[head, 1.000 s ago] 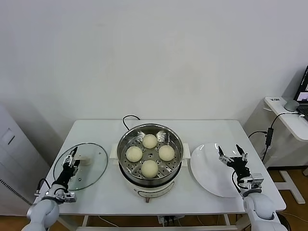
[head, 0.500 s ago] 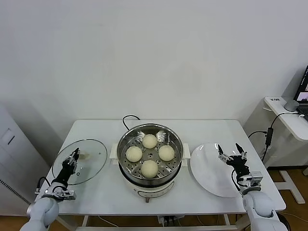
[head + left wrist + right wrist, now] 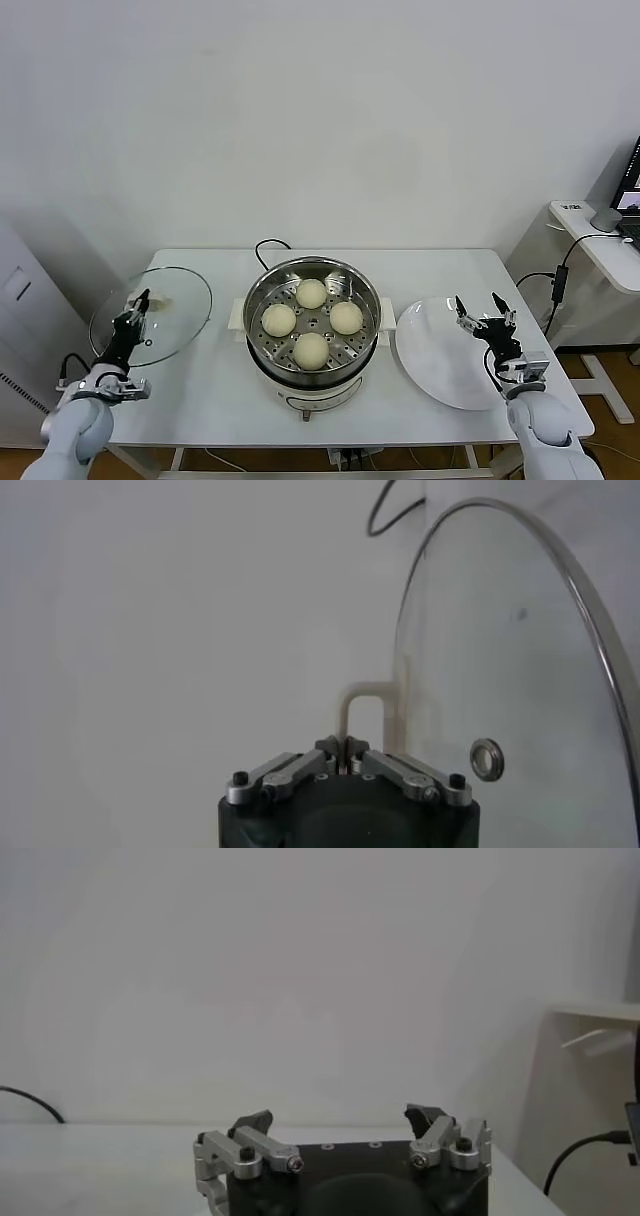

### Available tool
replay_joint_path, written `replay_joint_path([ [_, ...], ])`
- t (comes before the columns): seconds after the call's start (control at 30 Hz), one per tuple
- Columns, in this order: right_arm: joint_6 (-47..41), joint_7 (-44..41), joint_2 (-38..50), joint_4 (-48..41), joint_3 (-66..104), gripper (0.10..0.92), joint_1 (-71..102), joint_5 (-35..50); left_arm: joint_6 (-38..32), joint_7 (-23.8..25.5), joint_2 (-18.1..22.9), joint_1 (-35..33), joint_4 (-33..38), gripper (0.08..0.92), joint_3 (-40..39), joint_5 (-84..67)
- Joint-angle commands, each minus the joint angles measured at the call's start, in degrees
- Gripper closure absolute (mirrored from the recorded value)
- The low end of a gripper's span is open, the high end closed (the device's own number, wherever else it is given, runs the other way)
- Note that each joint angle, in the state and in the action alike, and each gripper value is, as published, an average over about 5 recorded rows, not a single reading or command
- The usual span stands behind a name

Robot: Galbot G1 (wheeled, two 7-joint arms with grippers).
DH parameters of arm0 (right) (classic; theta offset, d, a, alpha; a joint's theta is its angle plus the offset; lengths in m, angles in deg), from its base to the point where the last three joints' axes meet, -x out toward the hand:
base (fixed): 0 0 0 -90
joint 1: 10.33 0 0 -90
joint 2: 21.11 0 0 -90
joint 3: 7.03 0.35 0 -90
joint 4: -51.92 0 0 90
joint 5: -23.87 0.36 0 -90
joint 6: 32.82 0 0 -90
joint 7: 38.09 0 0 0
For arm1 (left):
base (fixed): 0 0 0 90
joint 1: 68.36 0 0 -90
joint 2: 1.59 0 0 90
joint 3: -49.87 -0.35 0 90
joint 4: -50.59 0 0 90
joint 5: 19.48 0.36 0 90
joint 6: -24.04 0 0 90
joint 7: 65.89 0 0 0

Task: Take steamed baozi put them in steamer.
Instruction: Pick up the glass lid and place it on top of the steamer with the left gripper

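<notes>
White desk (image 3: 230, 400): four steamed baozi (image 3: 311, 293) in steamer (image 3: 311, 325). At nine o'clock, left pincer (image 3: 133, 310) apparently lifts glass lid (image 3: 150, 315) by its handle; right pincer (image 3: 484, 311) wide over plate (image 3: 440, 360).

Round steamer (image 3: 312, 300): polished stainless steel wall, mirror-glossy; perforated metal tray inside; white plastic-looking base.
4 round cream-white baozi (image 3: 311, 293): smooth, matt dough skin.
Round lid (image 3: 151, 315): clear glass, glossy, thin metal rim, cream handle (image 3: 362, 712).
Flat round white plate (image 3: 440, 352): smooth, slight sheen.
White table (image 3: 215, 395): smooth, matt.
</notes>
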Motion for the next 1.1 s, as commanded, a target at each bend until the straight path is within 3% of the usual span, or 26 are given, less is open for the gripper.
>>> replay_joint_path([
  [0.03, -0.12, -0.04, 0.38, 0.17, -0.12, 0.203, -0.44, 0.14, 12.26, 11.89, -3.03, -1.13, 16.63, 0.897, -1.67, -2.86],
  [0.47, -0.03, -0.27, 1.26, -1.20, -0.75, 0.203, -2.79, -0.01, 27.18, 23.86, -5.03, 1.45, 29.41, 0.897, -11.48, 1.76],
  [0.73, 0.12, -0.31, 1.42, -1.88, -0.68, 0.203, -3.30, -0.24, 34.54, 24.20, -2.35, 0.46, 34.07, 0.897, -20.63, 8.98],
  [1.1, 0.05, -0.08, 1.94, -2.13, -0.48, 0.203, -3.35, -0.15, 38.79, 26.59, 3.17, 2.66, 33.76, 0.897, -29.46, 16.48],
])
